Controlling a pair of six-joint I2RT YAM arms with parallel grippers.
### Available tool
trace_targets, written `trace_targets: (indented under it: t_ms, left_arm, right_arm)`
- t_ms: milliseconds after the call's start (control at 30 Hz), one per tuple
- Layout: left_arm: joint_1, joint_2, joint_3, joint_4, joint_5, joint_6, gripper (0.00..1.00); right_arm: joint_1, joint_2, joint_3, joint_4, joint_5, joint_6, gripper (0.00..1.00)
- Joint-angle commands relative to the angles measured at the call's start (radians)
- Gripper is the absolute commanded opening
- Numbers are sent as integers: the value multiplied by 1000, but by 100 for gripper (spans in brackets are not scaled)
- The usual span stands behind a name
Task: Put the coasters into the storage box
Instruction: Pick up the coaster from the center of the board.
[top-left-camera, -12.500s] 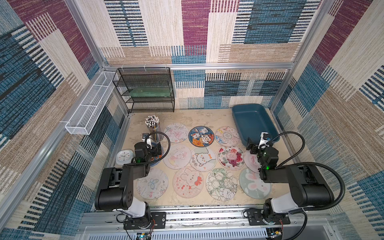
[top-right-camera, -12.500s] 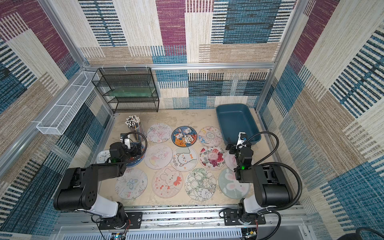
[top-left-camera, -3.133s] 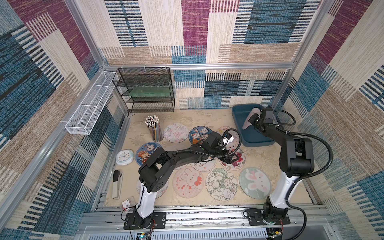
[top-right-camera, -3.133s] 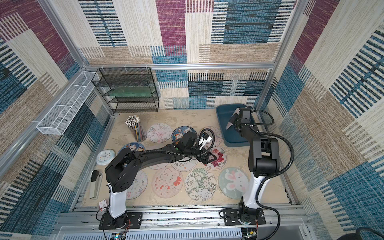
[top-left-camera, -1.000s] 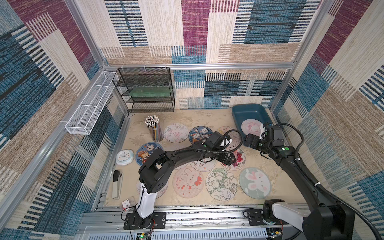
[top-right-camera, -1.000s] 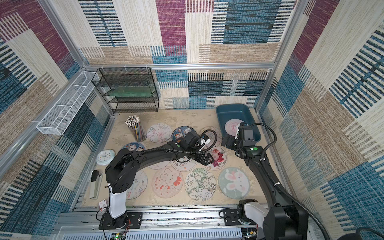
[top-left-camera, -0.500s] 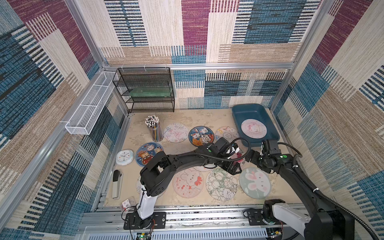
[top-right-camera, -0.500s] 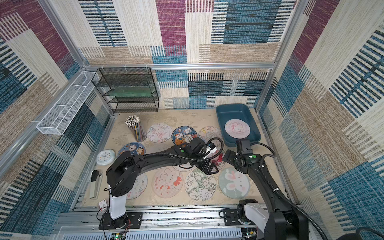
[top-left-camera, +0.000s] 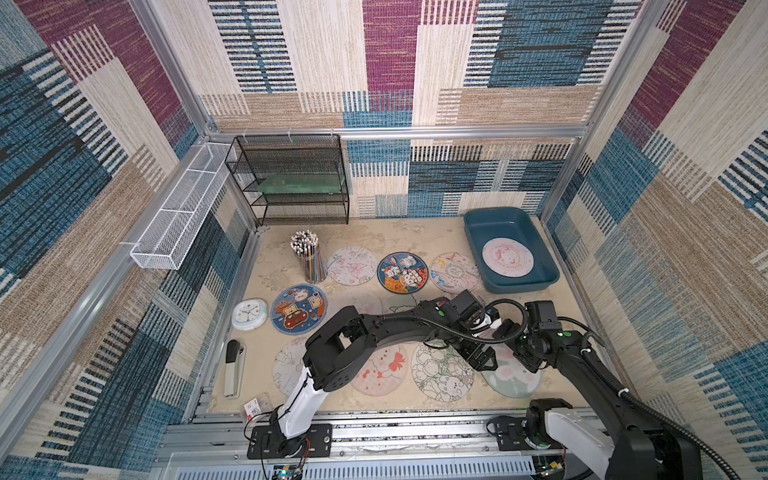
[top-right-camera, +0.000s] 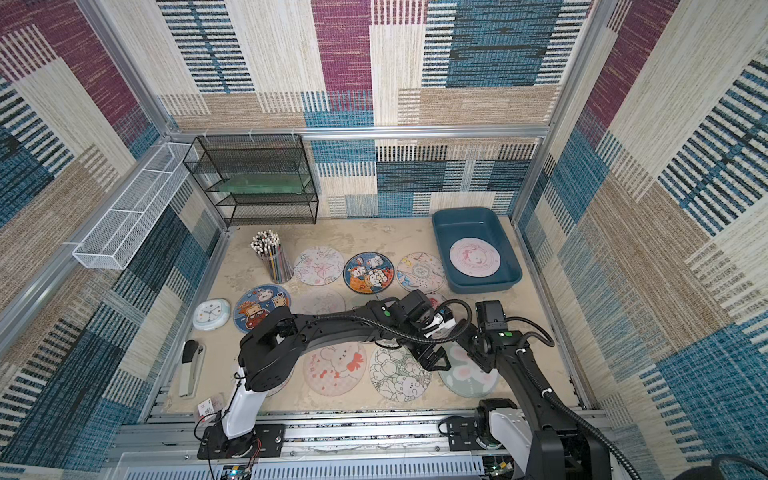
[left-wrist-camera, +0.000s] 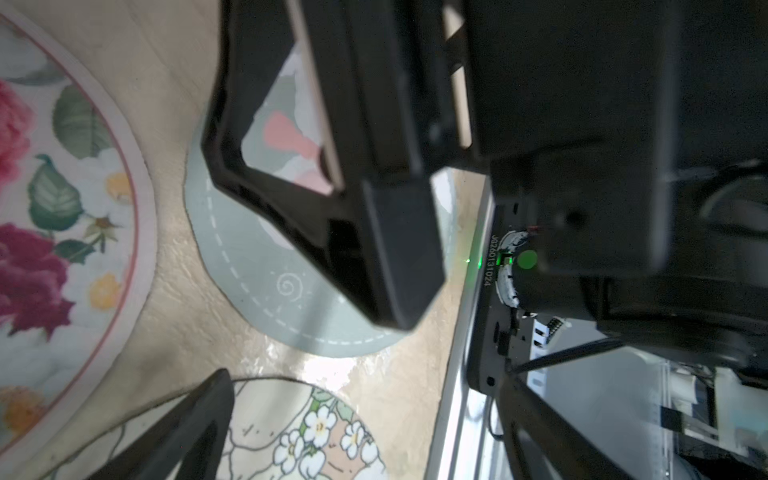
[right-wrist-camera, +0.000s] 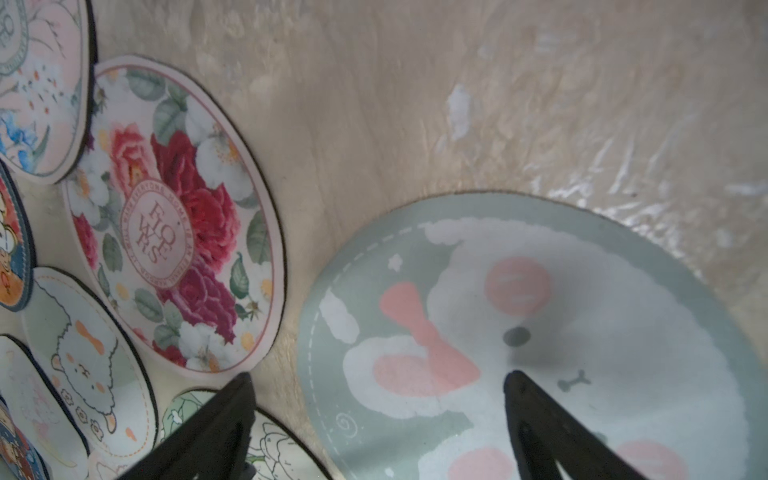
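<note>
While both arms' jaws stand spread, pale green bunny coaster (right-wrist-camera: 519, 332) flat, pink coaster (top-left-camera: 508, 257) inside teal storage box (top-left-camera: 478, 232)

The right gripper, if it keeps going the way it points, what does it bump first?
Probably the pale green bunny coaster. The open right gripper points down at it, one fingertip over it, though its height above is unclear.

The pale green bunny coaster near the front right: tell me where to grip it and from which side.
Grip the pale green bunny coaster at its rim, on the free edge facing the bare tabletop. It lies flat and thin, so one finger probably has to slide under that edge, coming in low from the side; the right gripper hangs over it, jaws open.
</note>
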Motion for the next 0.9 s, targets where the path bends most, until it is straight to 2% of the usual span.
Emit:
trace_targets:
  t_ms: [0, 200, 500, 867]
  left_arm:
    - [-4, 23, 29, -42, 8, 21, 97]
    - [-8, 79, 71, -80, -22, 19, 96]
    - [-18, 138, 125, -106, -49, 19, 95]
    - [-36, 180, 150, -63, 125, 12, 93]
  right_arm:
    - [-29, 2, -16, 46, -18, -8, 95]
    - [-77, 7, -69, 85, -50, -19, 95]
    - [-92, 16, -100, 119, -77, -28, 95]
    - [-95, 53, -106, 148, -94, -40, 95]
